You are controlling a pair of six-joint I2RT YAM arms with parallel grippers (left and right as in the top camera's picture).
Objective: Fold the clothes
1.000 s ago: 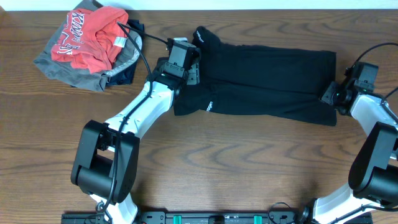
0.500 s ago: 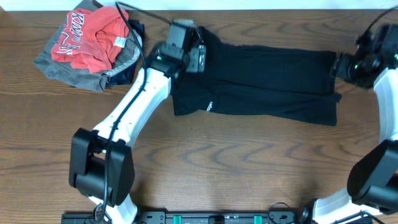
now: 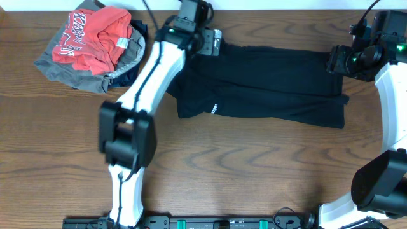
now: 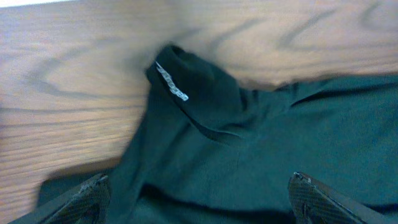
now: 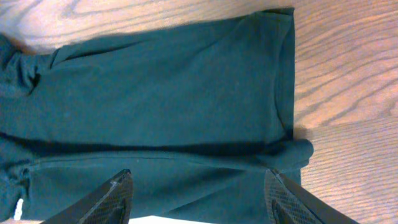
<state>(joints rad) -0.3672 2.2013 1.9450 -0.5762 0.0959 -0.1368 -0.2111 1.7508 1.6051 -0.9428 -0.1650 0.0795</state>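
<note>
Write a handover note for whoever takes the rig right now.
Left gripper: open, holds nothing, above the black garment's left end.
Right gripper: open, holds nothing, above the opposite end.
Garment: stretched long and flat on the table; pile of coloured clothes apart, at the far left.
Done: laid out.
Left: crosswise folds, none made yet.

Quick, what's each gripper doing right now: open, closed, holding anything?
Left gripper: open, holding nothing, above the black garment.
Right gripper: open, holding nothing, above the same garment's other end.
</note>
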